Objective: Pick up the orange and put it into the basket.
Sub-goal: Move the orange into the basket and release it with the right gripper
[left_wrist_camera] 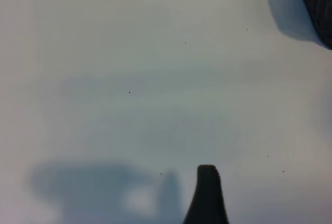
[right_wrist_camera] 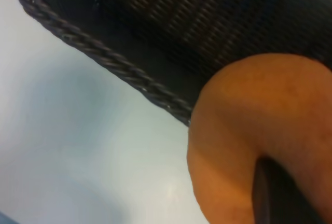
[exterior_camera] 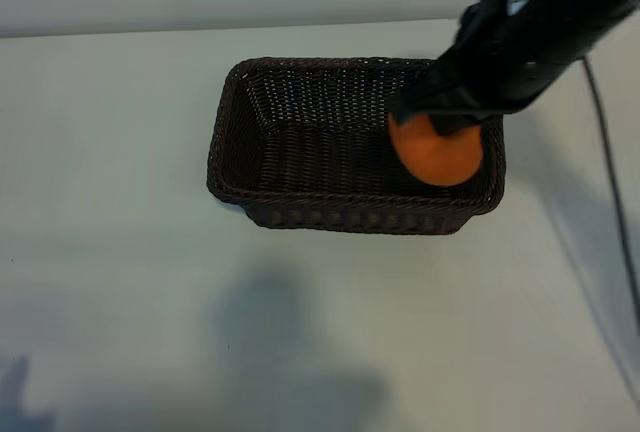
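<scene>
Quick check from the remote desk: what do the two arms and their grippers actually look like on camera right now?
The right arm is glossy black and bulky, with a silver-grey metal part at its top and a thin dark cable trailing down the table beside it. The right gripper is matte black. Of the left gripper only one black, round-tipped finger shows. No markings are visible on either.

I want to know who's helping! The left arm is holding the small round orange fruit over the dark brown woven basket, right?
Not quite: it is the right gripper that holds the small round orange fruit over the dark brown woven wicker basket, as the exterior view shows. The left arm is parked over the bare table.
</scene>
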Robot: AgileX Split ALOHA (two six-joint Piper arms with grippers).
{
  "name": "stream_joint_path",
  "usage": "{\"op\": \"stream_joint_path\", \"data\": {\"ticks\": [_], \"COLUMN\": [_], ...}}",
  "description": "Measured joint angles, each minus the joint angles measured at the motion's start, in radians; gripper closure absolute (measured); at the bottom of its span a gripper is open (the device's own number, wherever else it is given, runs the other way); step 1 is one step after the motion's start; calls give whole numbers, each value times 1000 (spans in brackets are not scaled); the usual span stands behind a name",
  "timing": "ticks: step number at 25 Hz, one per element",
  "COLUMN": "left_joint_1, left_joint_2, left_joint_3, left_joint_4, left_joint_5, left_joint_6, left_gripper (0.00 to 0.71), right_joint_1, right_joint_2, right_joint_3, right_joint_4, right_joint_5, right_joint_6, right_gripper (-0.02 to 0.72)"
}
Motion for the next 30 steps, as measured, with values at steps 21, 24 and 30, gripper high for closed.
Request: {"op": "stream_joint_path", "data": {"ticks": [21,24,30], "left_joint_1": [0,0,0], "left_joint_2": [0,0,0], "left_joint_3": [0,0,0], "left_joint_4": [0,0,0], "left_joint_5": [0,0,0], "left_joint_6": [0,0,0], "left_gripper": [127,127,127], "right_joint_1": [1,1,1], "right_joint_2": [360,388,411], "right_joint_3": [-182,-182,-182], "right_joint_4": [-79,-79,-85], "right_joint_5": [-41,-52,-59], "right_joint_6": [0,-4,-23], "right_gripper": [631,631,631]}}
